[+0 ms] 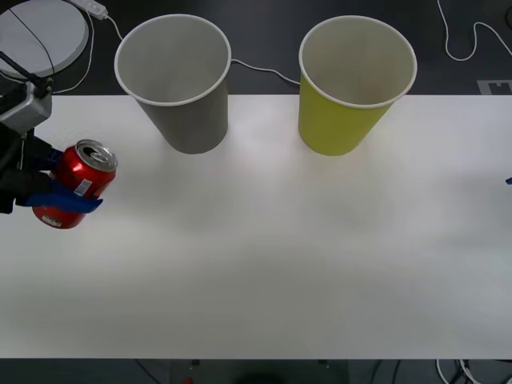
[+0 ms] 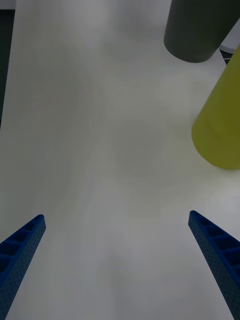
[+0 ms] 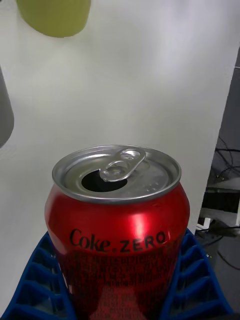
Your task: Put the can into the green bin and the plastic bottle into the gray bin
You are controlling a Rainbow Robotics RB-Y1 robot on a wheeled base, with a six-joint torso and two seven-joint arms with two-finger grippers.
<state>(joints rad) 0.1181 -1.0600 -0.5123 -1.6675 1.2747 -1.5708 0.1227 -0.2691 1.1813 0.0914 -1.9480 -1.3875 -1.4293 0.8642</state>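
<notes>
Left gripper (image 1: 60, 192) clamped on can (image 1: 78, 184) mid-body, above table's (image 1: 264, 240) left edge. Opened, probably light, thin-walled, slick: grip gently. Right gripper (image 2: 117, 265) spread wide, empty.

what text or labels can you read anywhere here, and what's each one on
"Coke.ZERO": black letters on the can, held between the left gripper's fingers.
Fine print below that wording: too small to read.
Small white label on the can's side: too blurred to read.
The gray bin and the green bin: no text.
</notes>
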